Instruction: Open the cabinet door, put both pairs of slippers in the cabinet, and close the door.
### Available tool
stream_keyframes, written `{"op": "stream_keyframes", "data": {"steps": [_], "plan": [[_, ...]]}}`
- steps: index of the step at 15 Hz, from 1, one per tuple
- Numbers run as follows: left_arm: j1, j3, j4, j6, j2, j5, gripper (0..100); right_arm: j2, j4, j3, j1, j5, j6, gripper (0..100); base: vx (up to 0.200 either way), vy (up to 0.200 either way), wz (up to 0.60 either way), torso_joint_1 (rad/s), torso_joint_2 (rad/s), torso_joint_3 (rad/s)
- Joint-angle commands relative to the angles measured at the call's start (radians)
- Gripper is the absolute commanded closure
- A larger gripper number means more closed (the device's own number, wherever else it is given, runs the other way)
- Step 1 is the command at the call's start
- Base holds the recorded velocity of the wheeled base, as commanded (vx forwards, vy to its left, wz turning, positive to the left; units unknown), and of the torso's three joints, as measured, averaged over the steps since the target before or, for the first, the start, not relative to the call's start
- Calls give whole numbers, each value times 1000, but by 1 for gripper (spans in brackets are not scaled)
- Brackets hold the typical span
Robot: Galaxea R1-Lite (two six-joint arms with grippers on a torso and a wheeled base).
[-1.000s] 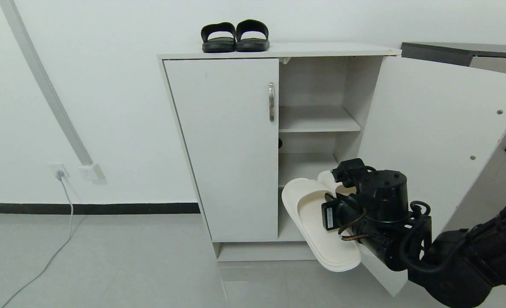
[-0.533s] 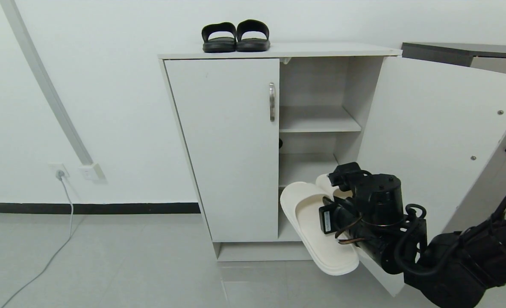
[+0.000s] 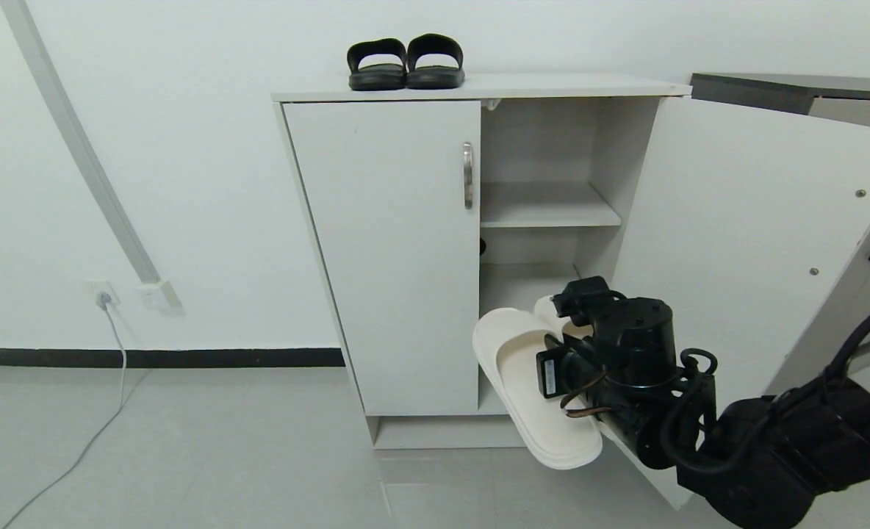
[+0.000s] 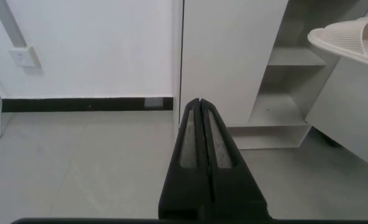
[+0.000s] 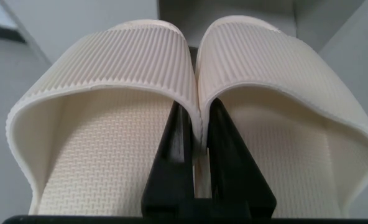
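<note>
Between fingers of right hand [image 5: 194, 134]: inner strap edges of both white slippers [image 3: 530, 382], pinched tight together so the pair moves as one, toes fwd. Just beyond the toes, cabinet [image 3: 479, 87] w/ right door [image 3: 736, 242] swung wide, giving room to reach lower shelf [image 3: 523, 286]. Neither pair inside yet. Black slippers [image 3: 405, 62] sit well above this hand, on cabinet top. Left hand [image 4: 200, 112] fully closed, holding nothing, low, facing cabinet.
</note>
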Motion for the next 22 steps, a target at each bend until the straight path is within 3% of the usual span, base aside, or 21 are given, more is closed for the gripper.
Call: {"op": "stream_keyframes", "data": {"steps": [1, 4, 7, 13, 22], "plan": [[0, 0, 0, -6, 2, 1, 100, 86, 34, -127, 15, -94, 42, 100, 0, 0, 0, 0, 0, 0], [0, 0, 0, -6, 2, 4, 100, 140, 106, -244, 17, -160, 85, 100, 0, 0, 0, 0, 0, 0], [0, 0, 0, -6, 2, 2, 100, 157, 105, -270, 29, -229, 85, 100, 0, 0, 0, 0, 0, 0], [0, 0, 0, -7, 2, 4, 100, 165, 102, -260, 28, -230, 87, 100, 0, -200, 0, 2, 3, 2], [0, 0, 1, -16, 2, 4, 100, 272, -12, -263, 28, -176, 80, 100, 0, 0, 0, 0, 0, 0]]}}
